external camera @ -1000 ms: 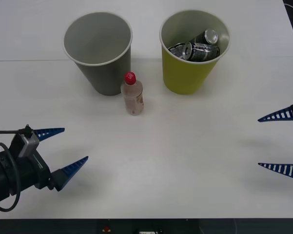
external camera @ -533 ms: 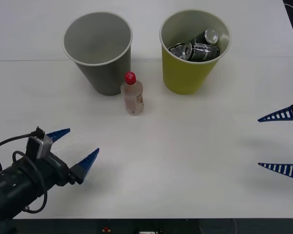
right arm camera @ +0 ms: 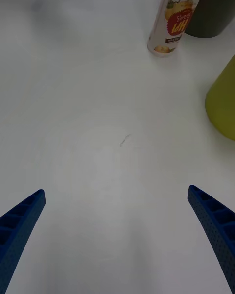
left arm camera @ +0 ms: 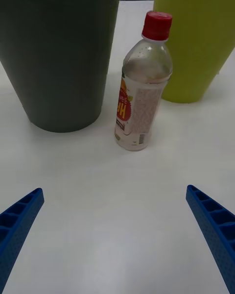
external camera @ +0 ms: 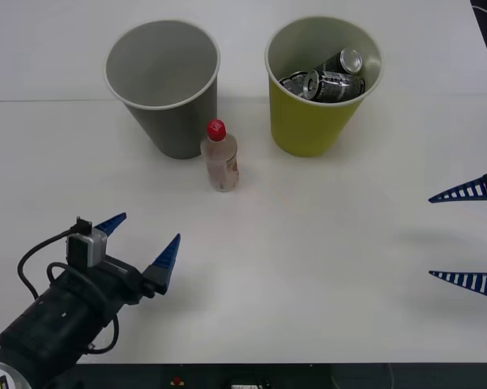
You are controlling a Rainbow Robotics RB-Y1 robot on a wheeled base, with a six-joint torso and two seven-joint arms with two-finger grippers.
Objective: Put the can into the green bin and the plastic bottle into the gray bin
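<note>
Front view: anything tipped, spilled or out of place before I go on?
Nothing stands out. The plastic bottle stands upright, capped, between the upright gray bin and green bin, where crushed cans lie.

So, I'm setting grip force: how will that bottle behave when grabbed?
The plastic bottle looks nearly empty, so probably light. Tall on a narrow base, it may tip if nudged. Its thin clear wall could dent under the left claw.

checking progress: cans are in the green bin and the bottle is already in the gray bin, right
Not quite. The cans are in the green bin, but the plastic bottle stands upright on the table in front of the gray bin, as the front view shows.
</note>
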